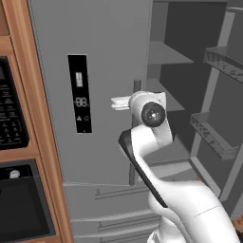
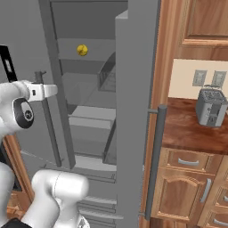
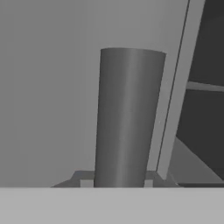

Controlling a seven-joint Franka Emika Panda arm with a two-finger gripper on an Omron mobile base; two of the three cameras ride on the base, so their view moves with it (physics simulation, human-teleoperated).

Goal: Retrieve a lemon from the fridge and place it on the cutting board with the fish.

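So the fridge (image 1: 57, 38) sat between the oven (image 1: 12, 142) on its left and the counter (image 2: 187, 129) on its right, with a toaster (image 2: 210, 107) on that counter against the wall. Its right door (image 2: 133, 111) was swung open, and the lemon (image 2: 82, 50) was up on an upper shelf inside. The arm's hand was right up against the left door's handle (image 3: 127, 118), near the door's inner edge.

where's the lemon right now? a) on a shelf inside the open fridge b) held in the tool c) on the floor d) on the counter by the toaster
a: the lemon sits on an upper shelf inside the fridge, whose right door stands open.
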